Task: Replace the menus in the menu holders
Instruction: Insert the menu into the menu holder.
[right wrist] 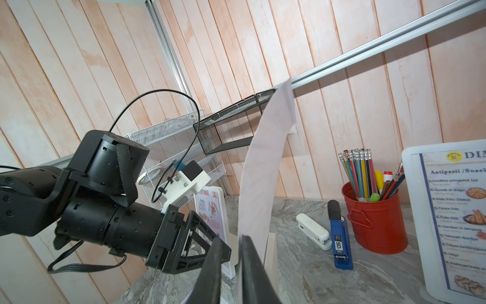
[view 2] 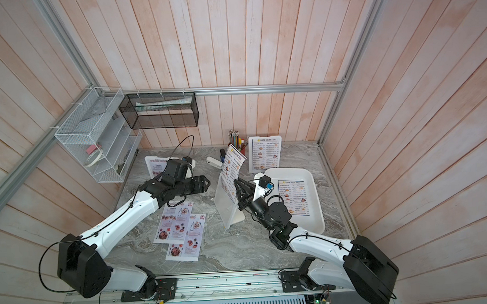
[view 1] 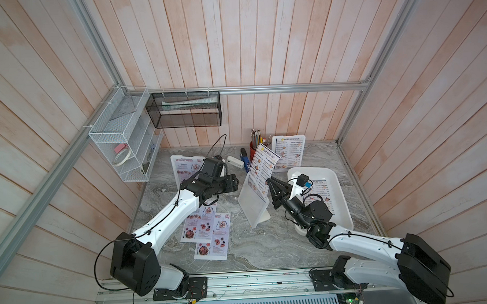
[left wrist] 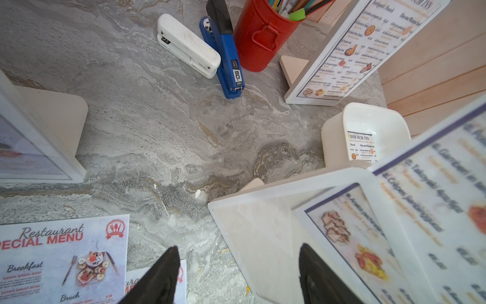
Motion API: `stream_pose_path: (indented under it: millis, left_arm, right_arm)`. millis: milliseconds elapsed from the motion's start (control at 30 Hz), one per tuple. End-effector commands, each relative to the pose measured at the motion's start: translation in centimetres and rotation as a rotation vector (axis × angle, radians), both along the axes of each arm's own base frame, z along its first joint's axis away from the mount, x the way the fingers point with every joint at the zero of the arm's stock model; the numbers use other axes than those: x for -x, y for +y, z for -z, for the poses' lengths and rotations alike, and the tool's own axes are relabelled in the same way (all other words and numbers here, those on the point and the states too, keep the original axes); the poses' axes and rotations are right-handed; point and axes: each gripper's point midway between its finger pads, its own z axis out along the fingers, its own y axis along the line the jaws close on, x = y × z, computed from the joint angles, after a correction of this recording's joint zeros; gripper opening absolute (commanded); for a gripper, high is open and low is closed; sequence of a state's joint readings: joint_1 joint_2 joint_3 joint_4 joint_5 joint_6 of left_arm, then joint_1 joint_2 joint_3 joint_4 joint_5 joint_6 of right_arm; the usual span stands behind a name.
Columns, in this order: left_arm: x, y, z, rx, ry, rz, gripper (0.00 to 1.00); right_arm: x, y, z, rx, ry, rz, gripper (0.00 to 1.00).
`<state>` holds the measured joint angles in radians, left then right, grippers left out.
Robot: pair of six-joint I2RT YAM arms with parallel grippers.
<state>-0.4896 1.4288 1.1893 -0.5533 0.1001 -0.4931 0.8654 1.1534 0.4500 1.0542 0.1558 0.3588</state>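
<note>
Right gripper [right wrist: 231, 242]: narrowly parted, not pinching, with the Dim Sum Inn menu [view 1: 265, 164] between the fingers, lower end inside the menu holder [view 1: 251, 205]. Left gripper [left wrist: 238, 247]: spread wide, empty, just beside that holder.

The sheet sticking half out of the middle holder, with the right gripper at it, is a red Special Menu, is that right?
No. The sheet half out of the middle holder, with the right gripper at it, is a blue-bordered Dim Sum Inn menu; both top views show its title.
</note>
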Motion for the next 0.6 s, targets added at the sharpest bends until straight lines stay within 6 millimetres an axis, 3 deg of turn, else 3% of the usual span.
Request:
stream_pose_path:
  millis: [0, 167, 567]
  left_arm:
    - [-0.85, -0.33, -1.33, 0.017, -0.038, 0.007, 0.74]
    - [-0.81, -0.3, -1.47, 0.019, -0.041, 0.007, 0.74]
    - [-1.02, -0.5, -1.44, 0.026, -0.042, 0.009, 0.74]
  right_arm:
    - [0.74, -0.13, -0.18, -0.009, -0.009, -0.014, 0.17]
    - [1.05, 0.06, 0.13, -0.001, 0.006, -0.02, 0.11]
    - [1.02, -0.06, 0.81, 0.013, 0.026, 0.005, 0.05]
